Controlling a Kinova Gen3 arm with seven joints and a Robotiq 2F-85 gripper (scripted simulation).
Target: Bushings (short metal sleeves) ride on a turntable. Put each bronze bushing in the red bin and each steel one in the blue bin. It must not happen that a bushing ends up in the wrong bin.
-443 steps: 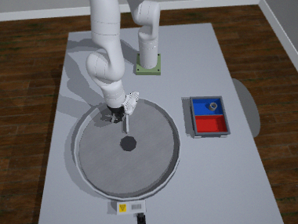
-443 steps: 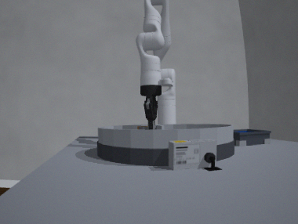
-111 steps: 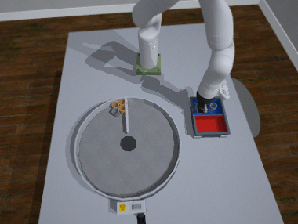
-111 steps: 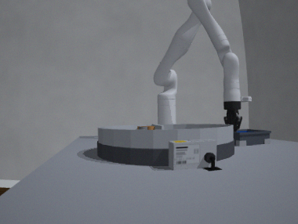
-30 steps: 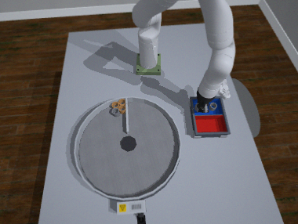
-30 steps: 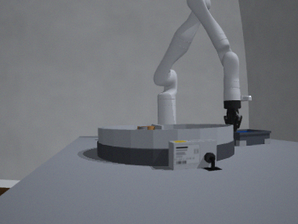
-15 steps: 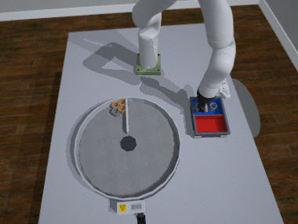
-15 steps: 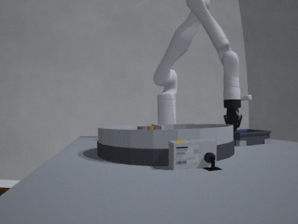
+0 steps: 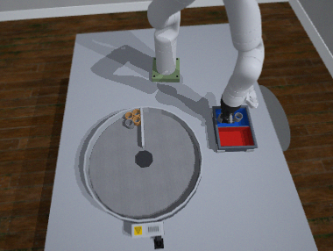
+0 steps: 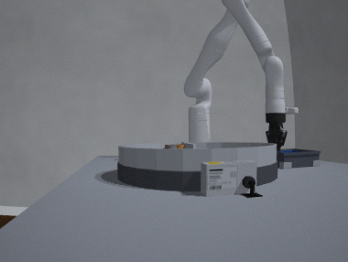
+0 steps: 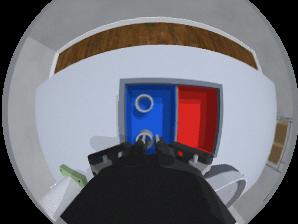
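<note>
- Labels on a white box [image 9: 147, 230] [image 10: 220, 180] are showing a yellow warning triangle and barcode; smaller print is staying unreadable.
- Bronze bushings [image 9: 136, 119] and a gray steel one [image 9: 129, 124] are clustering beside the turntable's [image 9: 201, 162] [image 10: 197, 158] divider [image 9: 142, 132].
- Two steel rings are lying in the blue bin [image 9: 242, 123] [image 11: 162, 110].
- Hand [image 9: 226, 119] [image 10: 277, 148] [image 11: 150, 139] is hovering there, fingers standing narrowly apart, pinching nothing.
</note>
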